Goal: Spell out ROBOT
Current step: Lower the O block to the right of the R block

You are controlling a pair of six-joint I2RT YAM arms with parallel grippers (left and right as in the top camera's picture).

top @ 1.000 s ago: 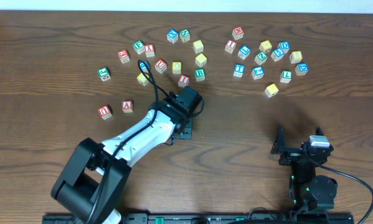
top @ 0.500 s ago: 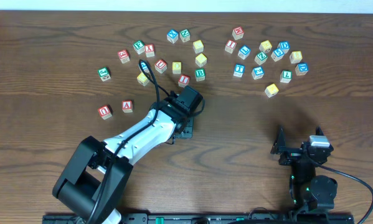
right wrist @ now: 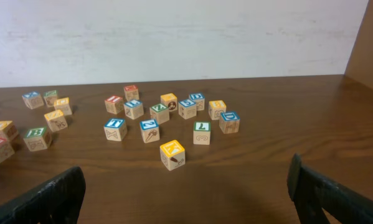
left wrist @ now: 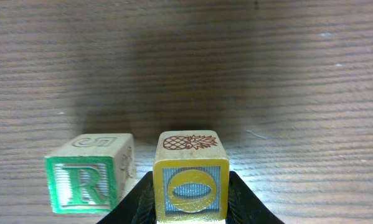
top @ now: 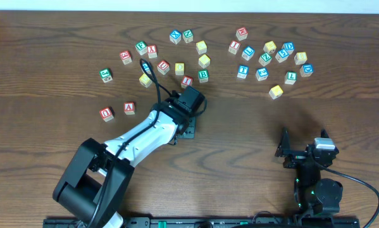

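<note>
Near the middle of the table [top: 252, 126], a little toward its left side, the left arm [top: 138, 136] reaches out from its base at the front edge. It lies stretched low and slanted toward the back, with the wrist bent down over the wood. The left gripper [left wrist: 190, 179] is narrow and clamps the O cube [left wrist: 190, 190], one dark finger [left wrist: 139, 200] on each side of it. This cube is yellow, with an O on a face toward the camera and a pineapple drawing on top. I cannot tell if it rests on the table or is a bit lifted.

Just beside it on the left of the wrist view stands the R cube [left wrist: 86, 180], upright on the wood with its green letter facing the camera. It is very near to one finger, but whether it touches I cannot tell. From above, both cubes are hidden under the gripper.

The B cube [top: 203, 75] and the T cube [top: 242, 71] lie farther back among the loose cubes [top: 265, 59] spread along the back edge.

The right arm [top: 319, 190] is folded at the front right corner. The right gripper [right wrist: 189, 196] is spread wide, with nothing between its fingers.
</note>
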